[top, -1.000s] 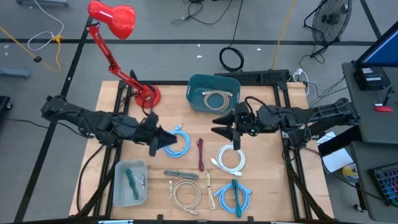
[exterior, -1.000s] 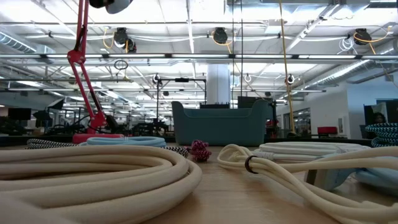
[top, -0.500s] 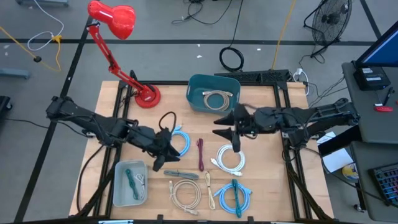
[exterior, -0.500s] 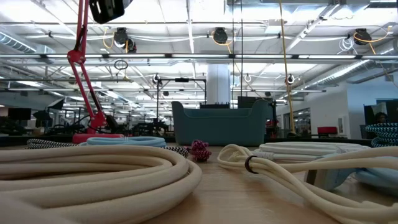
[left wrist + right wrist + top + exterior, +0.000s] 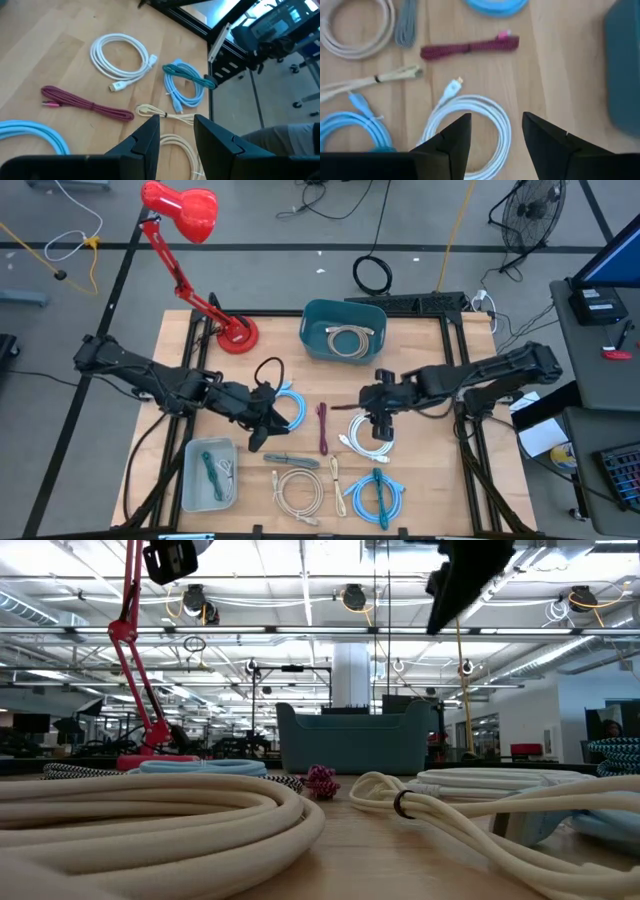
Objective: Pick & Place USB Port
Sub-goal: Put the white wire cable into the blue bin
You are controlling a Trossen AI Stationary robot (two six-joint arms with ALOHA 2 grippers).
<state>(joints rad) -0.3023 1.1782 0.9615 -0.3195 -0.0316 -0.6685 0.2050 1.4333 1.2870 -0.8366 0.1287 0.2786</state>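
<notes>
From above: right gripper (image 5: 378, 423) swung down off the teal plastic bin (image 5: 345, 329), now poised over the coiled white USB cable (image 5: 370, 435) lying on the wooden table (image 5: 430, 470). Left gripper (image 5: 262, 430) parked beside the light-blue coil (image 5: 287, 406).

Low view: dark arm newly dipping in.

Left wrist: fingers spread, empty.

Right wrist: fingers (image 5: 455, 137) spread, straddling the white coil — pick looks imminent.

Evenly lit from ceiling strip lights (image 5: 300, 552); soft shadows on pale surface (image 5: 430, 480); near cream cable (image 5: 150, 830) blurred.
</notes>
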